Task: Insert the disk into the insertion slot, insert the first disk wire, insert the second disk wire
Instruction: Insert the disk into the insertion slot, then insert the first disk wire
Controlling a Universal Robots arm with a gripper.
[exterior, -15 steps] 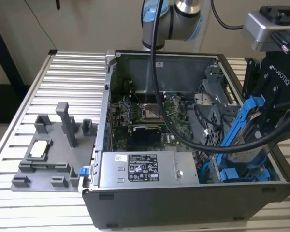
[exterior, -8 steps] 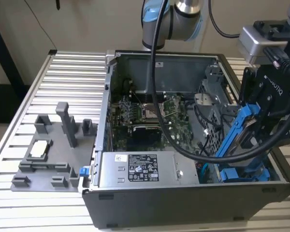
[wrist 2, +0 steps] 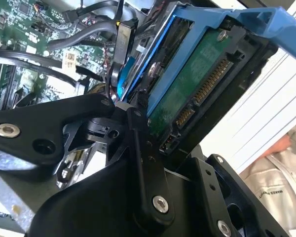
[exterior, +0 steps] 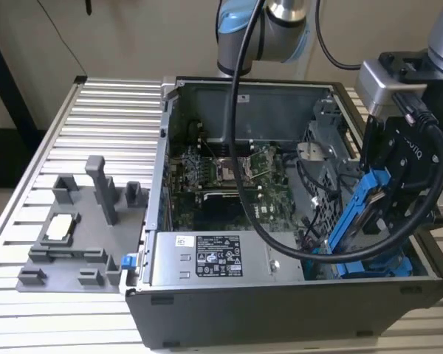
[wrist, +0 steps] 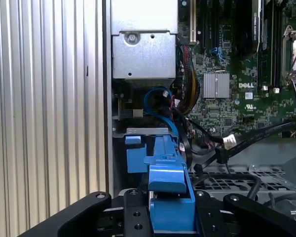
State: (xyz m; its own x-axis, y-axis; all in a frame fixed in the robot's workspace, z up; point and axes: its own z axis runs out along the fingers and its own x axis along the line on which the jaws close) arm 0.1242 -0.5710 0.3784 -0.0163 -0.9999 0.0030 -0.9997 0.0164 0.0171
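Observation:
My gripper (exterior: 390,193) is shut on the disk (exterior: 360,215), held on edge and tilted over the open computer case at the exterior view's right. Its bright blue carrier (wrist: 170,195) sits between the black fingers (wrist: 133,217) in the first wrist view. The second wrist view shows the disk's green circuit board and connector (wrist 2: 195,89). The insertion slot (exterior: 323,193), a grey bay with a perforated wall (wrist: 259,178), lies just below and beside the disk. A blue cable (wrist: 157,95) and black cables (wrist: 246,140) lie loose in the case near the bay.
Another blue-fronted carrier (exterior: 380,267) sits low in the case under the held disk. The silver labelled box (exterior: 214,258) fills the case's front, with the green motherboard (exterior: 229,184) behind. A grey fixture (exterior: 77,228) stands on the ribbed table at the exterior view's left.

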